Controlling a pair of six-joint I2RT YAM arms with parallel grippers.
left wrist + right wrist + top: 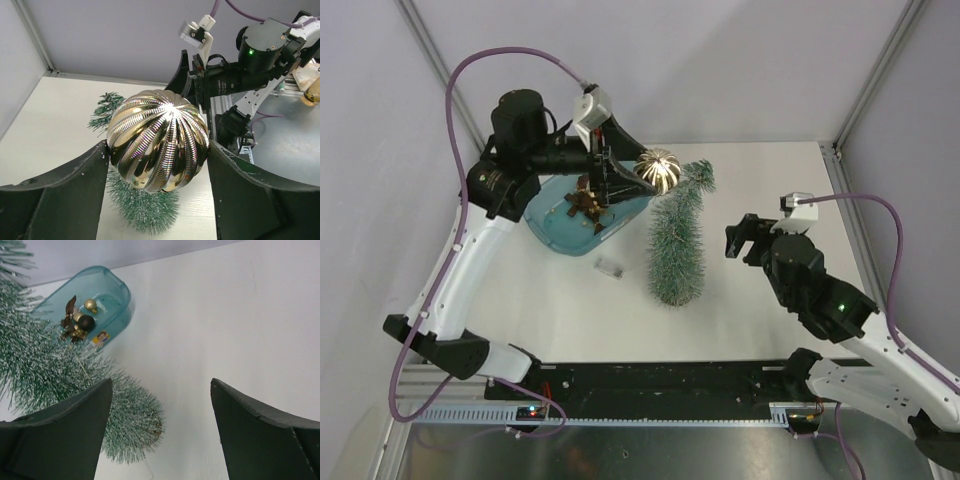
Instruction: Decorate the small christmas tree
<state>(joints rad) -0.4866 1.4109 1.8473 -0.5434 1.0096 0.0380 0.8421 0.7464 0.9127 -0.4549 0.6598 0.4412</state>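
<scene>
At the centre of the top view, the small christmas tree (677, 245) is a slim, frosted-green cone with a bent tip. The left gripper (638, 178), just upper left of that tip, pinches a ribbed gold bauble (657, 170). The right gripper (741, 240), spread and empty, sits near the tree's right.

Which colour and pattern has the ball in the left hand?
The ball: shiny gold, ribbed; clearest in left wrist view.
</scene>
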